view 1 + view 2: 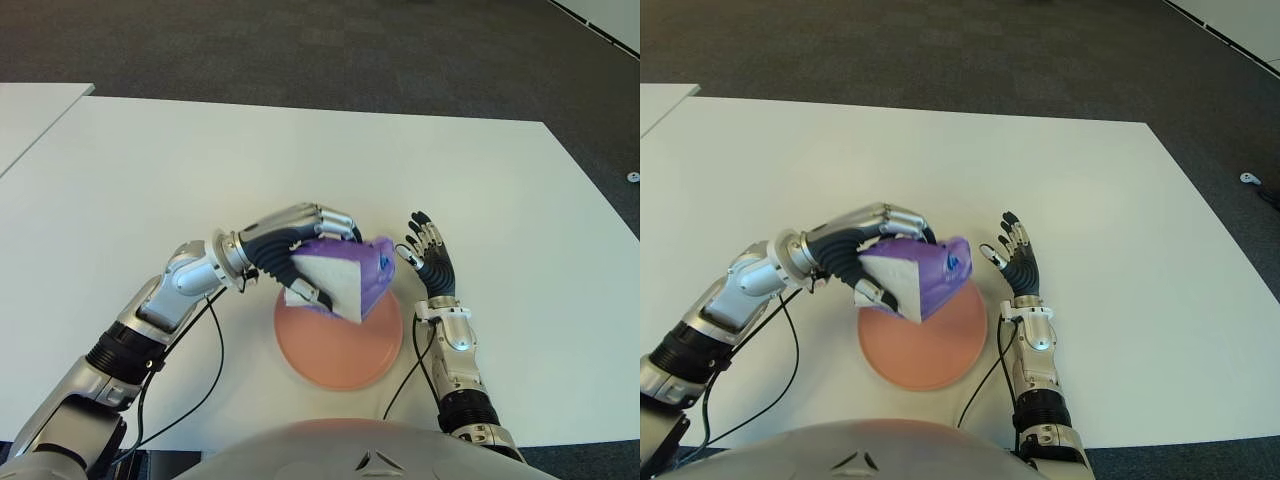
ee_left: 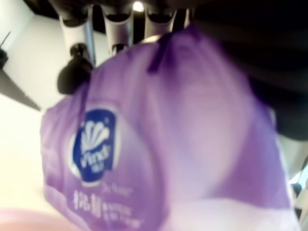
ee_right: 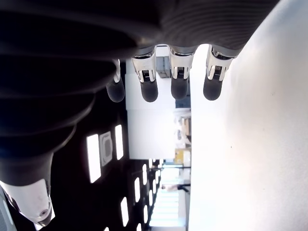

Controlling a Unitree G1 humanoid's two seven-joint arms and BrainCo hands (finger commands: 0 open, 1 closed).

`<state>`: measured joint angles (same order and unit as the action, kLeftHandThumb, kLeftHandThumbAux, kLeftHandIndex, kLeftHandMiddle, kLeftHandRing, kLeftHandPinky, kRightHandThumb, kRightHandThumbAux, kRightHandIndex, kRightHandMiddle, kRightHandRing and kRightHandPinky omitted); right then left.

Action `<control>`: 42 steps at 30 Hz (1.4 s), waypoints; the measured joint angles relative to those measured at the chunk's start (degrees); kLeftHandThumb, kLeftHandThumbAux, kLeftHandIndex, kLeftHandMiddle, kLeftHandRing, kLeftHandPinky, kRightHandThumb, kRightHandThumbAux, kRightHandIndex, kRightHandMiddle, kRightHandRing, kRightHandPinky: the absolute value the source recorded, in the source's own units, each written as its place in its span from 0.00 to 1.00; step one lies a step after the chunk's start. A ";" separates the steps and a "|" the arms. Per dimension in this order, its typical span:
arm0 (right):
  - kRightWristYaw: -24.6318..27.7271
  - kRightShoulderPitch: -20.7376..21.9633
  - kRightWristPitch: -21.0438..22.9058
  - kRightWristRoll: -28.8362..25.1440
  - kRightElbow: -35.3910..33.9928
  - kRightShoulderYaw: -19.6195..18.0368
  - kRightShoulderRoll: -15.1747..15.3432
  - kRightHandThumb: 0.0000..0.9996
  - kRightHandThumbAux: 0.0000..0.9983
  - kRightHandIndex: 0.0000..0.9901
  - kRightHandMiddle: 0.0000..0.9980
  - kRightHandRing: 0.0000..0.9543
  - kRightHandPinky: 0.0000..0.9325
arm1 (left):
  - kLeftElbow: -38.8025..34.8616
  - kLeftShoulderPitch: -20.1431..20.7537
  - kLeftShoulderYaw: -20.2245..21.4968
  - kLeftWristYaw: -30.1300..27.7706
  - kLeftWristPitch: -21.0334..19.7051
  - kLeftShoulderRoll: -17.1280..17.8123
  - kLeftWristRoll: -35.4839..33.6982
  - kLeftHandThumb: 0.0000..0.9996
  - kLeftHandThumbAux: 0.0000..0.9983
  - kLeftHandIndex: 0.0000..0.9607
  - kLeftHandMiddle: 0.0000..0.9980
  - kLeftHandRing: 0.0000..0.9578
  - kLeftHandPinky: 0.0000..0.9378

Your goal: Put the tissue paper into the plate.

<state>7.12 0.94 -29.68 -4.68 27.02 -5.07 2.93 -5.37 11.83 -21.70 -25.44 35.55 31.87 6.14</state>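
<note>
Purple and white, the tissue paper (image 1: 345,275) is a soft pack, and your left hand (image 1: 300,250) has it clamped from above, fingers curled over the top and the thumb under the near side. The left wrist view confirms the grip: the purple wrapper with its blue logo fills the frame beneath the fingers. The pack hangs tilted over the far edge of the plate (image 1: 340,352), a salmon-pink disc on the white worktop (image 1: 150,170); it looks clear of the plate, though you cannot tell for certain from the eye views whether its lowest corner touches.

So you are in the carry-and-place step, with the grasp done and the release not yet made. Your right hand (image 1: 428,258) shows just to the right of the pack and the plate, fingers spread and holding nothing, palm toward the pack.

The next move, as I judge it, calls for bringing the pack a little nearer to you so it sits over the middle of the plate, lowering it until it rests there, then opening the left fingers. Because the pack is soft and tilted, level it first or it may roll off the rim.
</note>
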 measured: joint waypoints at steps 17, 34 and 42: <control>-0.05 0.09 -0.18 0.01 0.33 -0.13 0.03 0.00 0.62 0.00 0.00 0.00 0.00 | -6.76 -2.53 -0.61 -6.36 -7.02 2.47 9.61 0.85 0.67 0.41 0.54 0.88 0.91; -0.37 0.10 -0.18 0.05 0.35 -0.14 -0.01 0.00 0.62 0.00 0.00 0.00 0.00 | -7.92 -2.94 -0.62 -6.36 -6.79 2.31 14.68 0.85 0.67 0.41 0.54 0.88 0.91; -0.57 0.10 -0.21 0.04 0.37 -0.15 -0.03 0.00 0.63 0.00 0.00 0.00 0.00 | -6.38 -3.38 -0.90 -2.94 -4.05 0.92 18.01 0.85 0.67 0.42 0.57 0.82 0.80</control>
<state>6.54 1.04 -29.89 -4.64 27.39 -5.22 2.89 -11.75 8.45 -22.60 -28.38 31.49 32.78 24.15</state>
